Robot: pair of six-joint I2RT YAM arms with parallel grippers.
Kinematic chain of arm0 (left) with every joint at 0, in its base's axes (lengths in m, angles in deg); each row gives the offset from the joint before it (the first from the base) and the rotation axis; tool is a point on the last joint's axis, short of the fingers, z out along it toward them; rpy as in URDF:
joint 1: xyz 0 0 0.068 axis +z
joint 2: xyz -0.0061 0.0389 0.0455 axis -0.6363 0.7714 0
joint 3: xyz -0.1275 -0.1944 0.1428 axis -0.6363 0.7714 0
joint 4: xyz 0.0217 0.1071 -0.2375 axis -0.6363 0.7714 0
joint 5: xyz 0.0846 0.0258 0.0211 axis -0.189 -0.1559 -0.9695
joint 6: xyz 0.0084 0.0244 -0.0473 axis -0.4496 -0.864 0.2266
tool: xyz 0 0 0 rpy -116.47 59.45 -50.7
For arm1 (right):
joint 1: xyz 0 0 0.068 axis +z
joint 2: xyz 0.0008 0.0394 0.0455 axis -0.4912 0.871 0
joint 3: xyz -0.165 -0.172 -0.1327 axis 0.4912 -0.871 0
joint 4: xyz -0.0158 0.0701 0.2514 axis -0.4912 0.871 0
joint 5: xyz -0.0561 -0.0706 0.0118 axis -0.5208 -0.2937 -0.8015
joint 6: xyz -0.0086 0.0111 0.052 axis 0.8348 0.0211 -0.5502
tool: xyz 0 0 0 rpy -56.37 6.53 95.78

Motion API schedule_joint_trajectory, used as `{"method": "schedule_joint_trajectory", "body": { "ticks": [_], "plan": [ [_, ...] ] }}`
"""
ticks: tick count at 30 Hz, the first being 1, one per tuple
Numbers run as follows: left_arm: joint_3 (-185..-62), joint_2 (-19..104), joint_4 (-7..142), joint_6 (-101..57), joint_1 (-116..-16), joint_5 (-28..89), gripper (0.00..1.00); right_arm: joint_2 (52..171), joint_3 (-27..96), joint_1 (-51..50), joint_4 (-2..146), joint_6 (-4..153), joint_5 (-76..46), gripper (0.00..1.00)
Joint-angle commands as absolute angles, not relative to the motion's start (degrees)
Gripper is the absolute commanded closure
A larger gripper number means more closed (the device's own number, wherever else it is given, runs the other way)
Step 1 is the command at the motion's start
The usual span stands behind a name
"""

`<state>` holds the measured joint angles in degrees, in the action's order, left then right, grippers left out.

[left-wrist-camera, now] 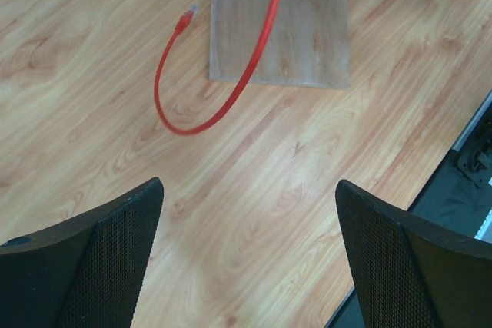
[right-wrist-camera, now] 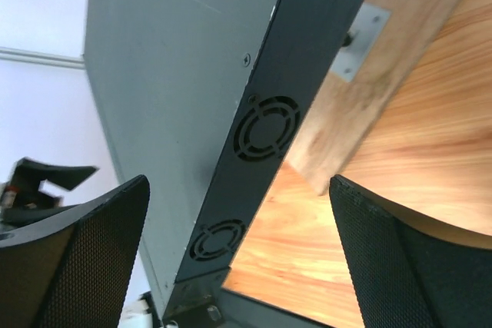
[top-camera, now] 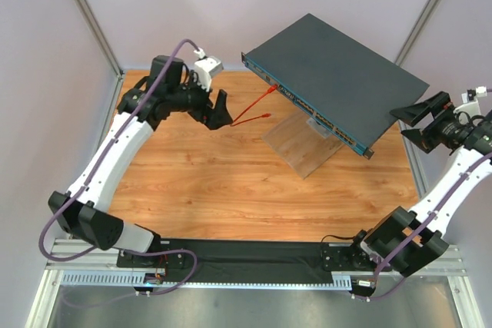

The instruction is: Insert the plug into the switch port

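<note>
The dark blue-grey switch (top-camera: 338, 74) rests tilted on a wooden stand (top-camera: 296, 144). A row of switch ports (top-camera: 323, 117) runs along its front face. The thin red cable (left-wrist-camera: 231, 97) climbs to that face, and its plug (top-camera: 274, 89) sits at a port near the left end with nothing holding it. Its other end (left-wrist-camera: 187, 17) lies loose on the table. My left gripper (top-camera: 224, 113) hovers open just left of the cable, empty. My right gripper (top-camera: 400, 123) is open beside the switch's right side (right-wrist-camera: 265, 128), touching nothing.
The wooden tabletop (top-camera: 215, 182) is walled by pale panels on the left, back and right. The stand's base plate (left-wrist-camera: 300, 36) lies under the switch, with a metal bracket (right-wrist-camera: 360, 44) on it. A black rail (top-camera: 254, 255) carries both arm bases at the near edge.
</note>
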<state>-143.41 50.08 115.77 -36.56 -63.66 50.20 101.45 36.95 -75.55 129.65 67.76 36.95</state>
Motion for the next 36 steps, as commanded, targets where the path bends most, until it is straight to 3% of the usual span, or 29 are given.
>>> {"method": "schedule_joint_trajectory", "body": {
  "ticks": [1, 9, 13, 22, 36],
  "plan": [
    [-140.3, 45.0, 117.8, -34.3, -60.2, 55.8, 0.0, 100.7, 41.3, -76.6, 134.9, 76.7, 30.9, 0.0],
    [-136.3, 37.2, 118.0, -27.6, -49.4, 60.8, 0.0, 99.7, 54.3, -77.2, 137.1, 82.3, 30.4, 0.0],
    [-136.8, 33.9, 120.6, -29.1, -47.3, 59.9, 0.0, 97.5, 57.6, -71.4, 136.9, 81.9, 31.8, 0.0],
    [-131.9, 24.4, 124.7, -33.2, -47.3, 52.0, 0.0, 85.0, 47.1, -44.8, 130.6, 80.1, 20.8, 0.0],
    [-131.8, 17.7, 126.5, -34.7, -46.7, 45.1, 0.0, 77.5, 44.2, -39.4, 135.6, 87.0, 17.7, 0.0]
  ]
}}
